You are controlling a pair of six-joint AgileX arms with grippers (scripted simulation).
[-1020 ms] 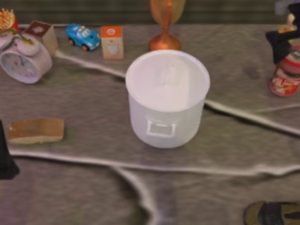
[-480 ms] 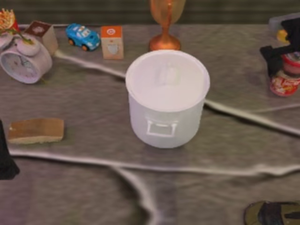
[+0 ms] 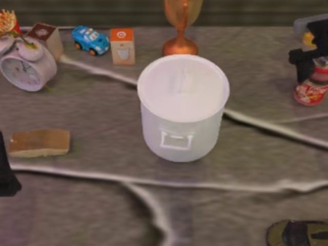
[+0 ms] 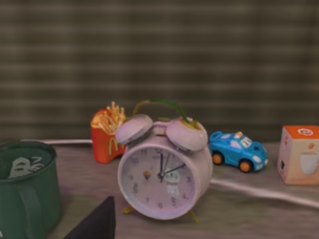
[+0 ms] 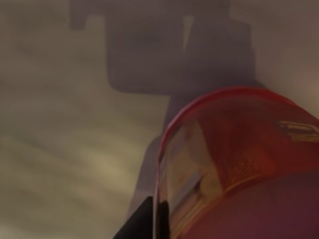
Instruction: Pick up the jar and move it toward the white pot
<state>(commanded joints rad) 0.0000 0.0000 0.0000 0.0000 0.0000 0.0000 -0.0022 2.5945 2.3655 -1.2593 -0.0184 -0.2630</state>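
The jar [image 3: 310, 93], with a red-and-white label and a red lid, stands on the table at the far right edge of the top view. My right gripper [image 3: 313, 60] comes down over its top, its black fingers straddling the lid. In the right wrist view the jar [image 5: 239, 164] fills the near side, and one dark finger [image 5: 142, 224] lies against its wall; the other finger is hidden. The white pot [image 3: 182, 106] stands in the middle, handle facing the front. My left gripper [image 3: 6, 177] stays parked at the left edge, open.
Along the back stand a pink alarm clock [image 3: 26, 66], a brown cube [image 3: 46, 37], a blue toy car [image 3: 90, 40], an orange-and-white box [image 3: 122, 46] and an orange goblet [image 3: 181, 25]. A tan block [image 3: 39, 142] lies front left. A dark toy car [image 3: 300, 234] sits front right.
My right gripper has come down around the jar's lid and its fingers have drawn in a little. The jar has hardly moved. The left arm is still.
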